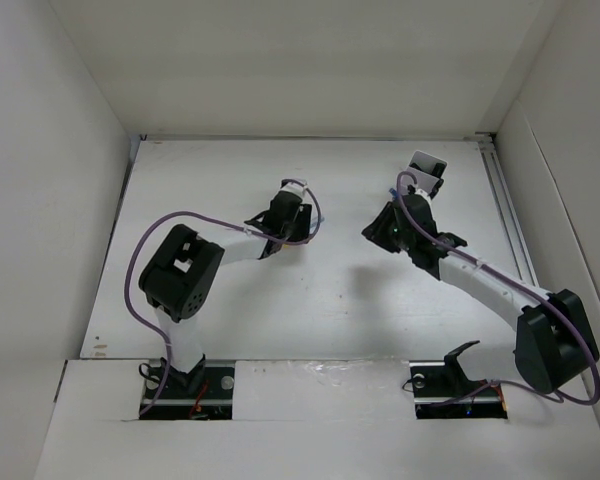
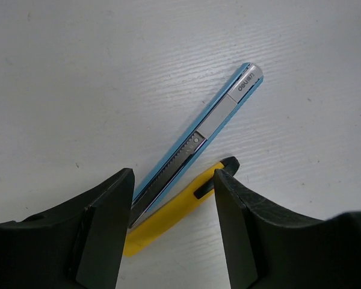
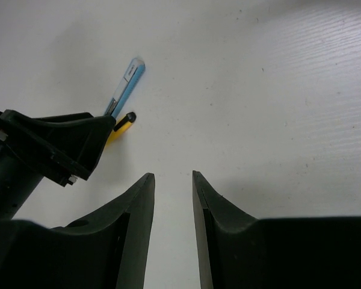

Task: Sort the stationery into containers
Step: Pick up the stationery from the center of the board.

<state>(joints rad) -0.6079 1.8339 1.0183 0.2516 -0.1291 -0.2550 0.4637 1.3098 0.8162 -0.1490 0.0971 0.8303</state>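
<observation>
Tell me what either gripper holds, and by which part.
Nothing: left gripper open astride the silver-blue utility knife and yellow stick; right gripper empty.

The top view looks down from the near side over the whole white surface (image 1: pixel 330 300). Both wrist views sit low and close, sharing the slim silver-blue utility knife (image 2: pixel 198 141) and short yellow stick (image 2: pixel 168 218).

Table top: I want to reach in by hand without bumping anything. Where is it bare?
Bare: the table between the left gripper and the right gripper, and the stretch ahead of the right one. Crowded: under the left gripper, which stands open over the silver-blue utility knife and the yellow stick, lying touching.
</observation>
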